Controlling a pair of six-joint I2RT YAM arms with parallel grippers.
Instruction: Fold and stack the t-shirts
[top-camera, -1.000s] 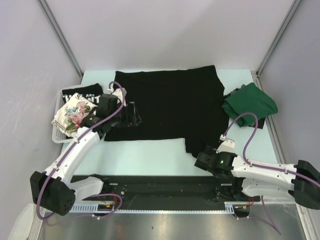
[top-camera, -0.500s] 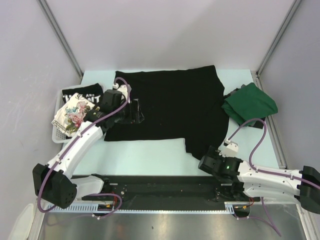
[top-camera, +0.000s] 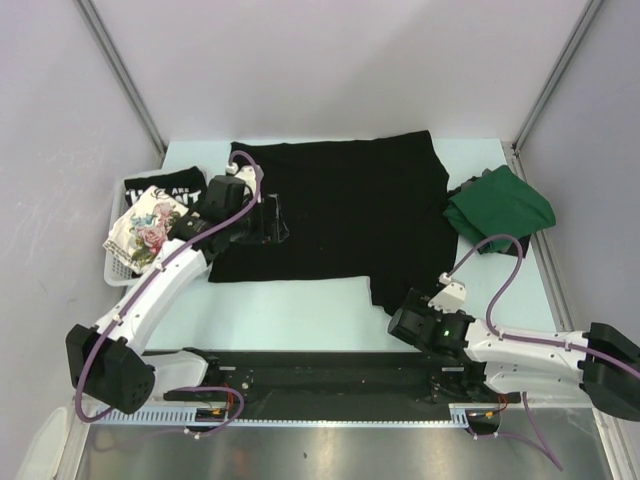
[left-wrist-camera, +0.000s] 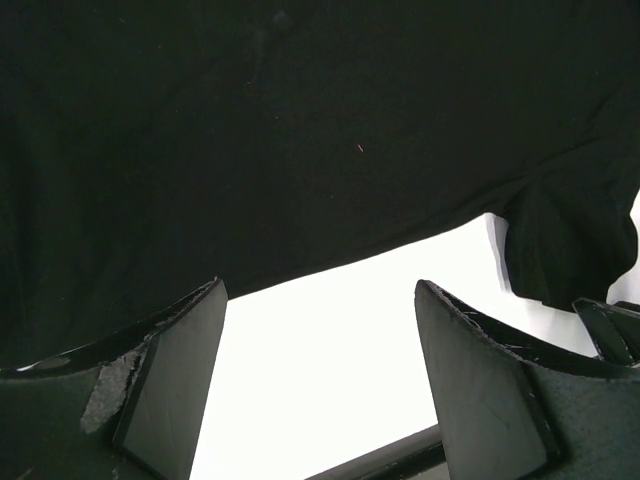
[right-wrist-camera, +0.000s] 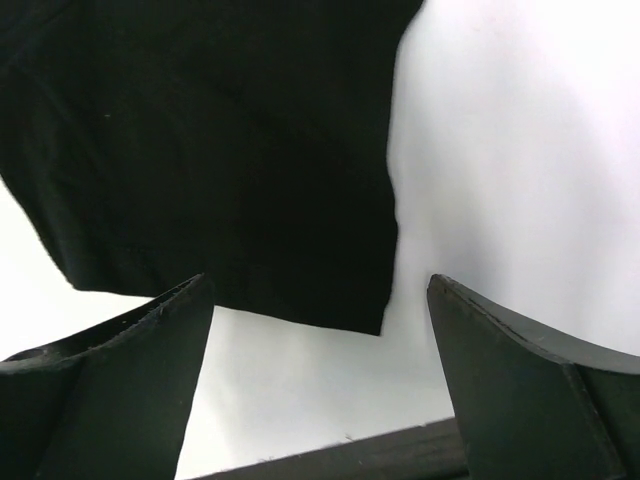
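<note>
The large plain black t-shirt (top-camera: 340, 205) lies spread flat on the table. My left gripper (top-camera: 267, 221) is open and empty over its left part. In the left wrist view (left-wrist-camera: 318, 290) the black shirt (left-wrist-camera: 300, 130) fills the top and its hem runs just beyond the fingertips. My right gripper (top-camera: 400, 320) is open and empty at the shirt's near right corner. That corner (right-wrist-camera: 250, 170) lies ahead of the open gripper (right-wrist-camera: 318, 285) in the right wrist view. The dark green t-shirt (top-camera: 500, 205) lies crumpled at the right. The black lettered t-shirt (top-camera: 165, 187) and the floral t-shirt (top-camera: 145, 228) lie at the left.
A white slatted basket (top-camera: 117, 268) at the table's left edge holds the lettered and floral shirts. Grey walls with metal posts enclose the table on three sides. A black rail (top-camera: 330, 365) runs along the near edge between the arm bases.
My left gripper has moved a little right and away from me over the black shirt. My right arm shifted slightly near the shirt's near right corner. Both stay open.
</note>
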